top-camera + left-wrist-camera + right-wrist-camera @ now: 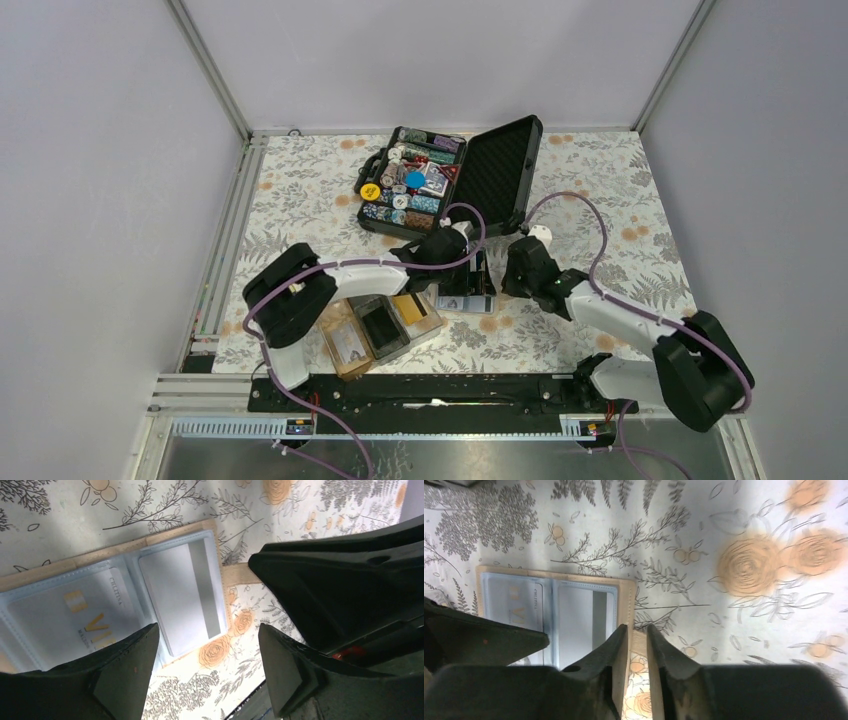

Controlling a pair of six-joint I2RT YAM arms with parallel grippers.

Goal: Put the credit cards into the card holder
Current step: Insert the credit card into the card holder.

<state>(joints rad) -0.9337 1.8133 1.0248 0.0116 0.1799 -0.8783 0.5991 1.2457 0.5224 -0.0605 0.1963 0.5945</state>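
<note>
1. Top external view showed the floral table (620, 200) with the open chip case (500, 170) at the far centre; its contents were poker chips and card decks.
2. The card holder (332, 330) sat at the near left, with one gold card (413, 307) in its right compartment.
3. A beige wallet (120, 547) lay just right of the holder, its clear sleeves holding two credit cards (182, 595); the plastic dulled their colour.
4. The left gripper (207, 627) hovered over the sleeves, jaws wide and holding nothing, probably positioned to draw a card.
5. The right gripper (636, 627) stood at the wallet's right edge, jaws narrowly apart, probably to steady it; contact could not be confirmed.
</note>
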